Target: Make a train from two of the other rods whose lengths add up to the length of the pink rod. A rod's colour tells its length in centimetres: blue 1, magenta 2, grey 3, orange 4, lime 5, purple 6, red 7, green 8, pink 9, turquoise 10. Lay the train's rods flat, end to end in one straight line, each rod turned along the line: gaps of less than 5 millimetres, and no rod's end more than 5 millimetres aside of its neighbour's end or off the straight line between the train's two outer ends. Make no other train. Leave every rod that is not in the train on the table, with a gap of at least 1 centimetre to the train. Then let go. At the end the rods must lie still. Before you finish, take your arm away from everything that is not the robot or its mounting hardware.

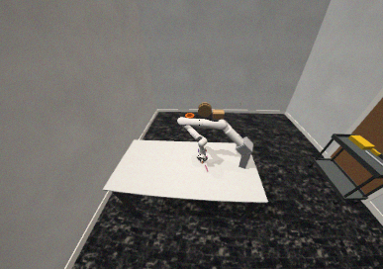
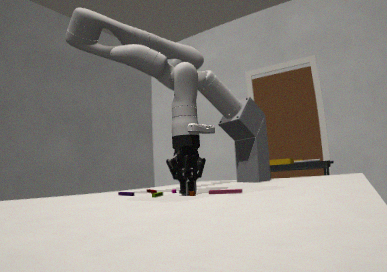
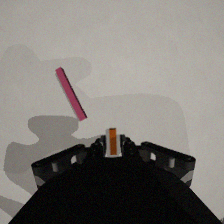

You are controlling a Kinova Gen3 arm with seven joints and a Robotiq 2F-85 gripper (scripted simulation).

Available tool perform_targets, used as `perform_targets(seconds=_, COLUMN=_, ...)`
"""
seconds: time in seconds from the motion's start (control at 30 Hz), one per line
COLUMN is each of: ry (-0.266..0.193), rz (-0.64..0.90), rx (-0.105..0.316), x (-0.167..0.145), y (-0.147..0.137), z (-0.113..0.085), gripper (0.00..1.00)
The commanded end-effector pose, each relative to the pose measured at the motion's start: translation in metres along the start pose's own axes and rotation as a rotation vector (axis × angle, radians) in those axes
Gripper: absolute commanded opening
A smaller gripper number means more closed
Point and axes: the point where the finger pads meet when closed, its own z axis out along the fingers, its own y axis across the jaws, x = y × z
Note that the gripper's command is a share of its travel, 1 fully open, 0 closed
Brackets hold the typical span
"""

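A: Where do we put the orange rod (image 3: 113, 141)?
B: Right between the fingertips of the gripper (image 3: 113, 146), in the wrist view. It runs lengthwise away from the camera, near end in the gap.

A: Pinched?
B: We see pale slivers on both sides of the rod, so the fingers stand a little apart, loose around it, not pressing. We call it slightly spread, holding nothing.

A: Height?
B: Exterior view has the gripper (image 2: 186, 189) straight down, tips at the white table (image 2: 276, 230), orange rod (image 2: 191, 192) at the surface.

A: Pink rod (image 3: 70, 93)?
B: Flat on the table, far-left of the fingers in the wrist view, slanted, near end close to the orange rod, not touching.

A: Others?
B: Exterior view: purple rod (image 2: 125, 193), red rod (image 2: 151, 190) and lime rod (image 2: 157, 194) left of the gripper, apart from it.
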Motion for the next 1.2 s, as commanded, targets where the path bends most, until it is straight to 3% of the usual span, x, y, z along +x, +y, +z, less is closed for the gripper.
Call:
perform_targets(seconds=0.0, ry=0.001, rz=0.000, rx=-0.001, x=0.000, y=0.000, z=0.000, gripper=0.24)
perform_targets(seconds=0.27, ry=0.001, rz=0.000, rx=-0.001, x=0.000, y=0.000, z=-0.007, gripper=0.24)
perform_targets(seconds=0.87, ry=0.001, rz=0.000, rx=-0.001, x=0.000, y=0.000, z=-0.081, gripper=0.24)
perform_targets(seconds=1.17, ry=0.001, rz=0.000, rx=-0.001, x=0.000, y=0.000, z=-0.090, gripper=0.24)
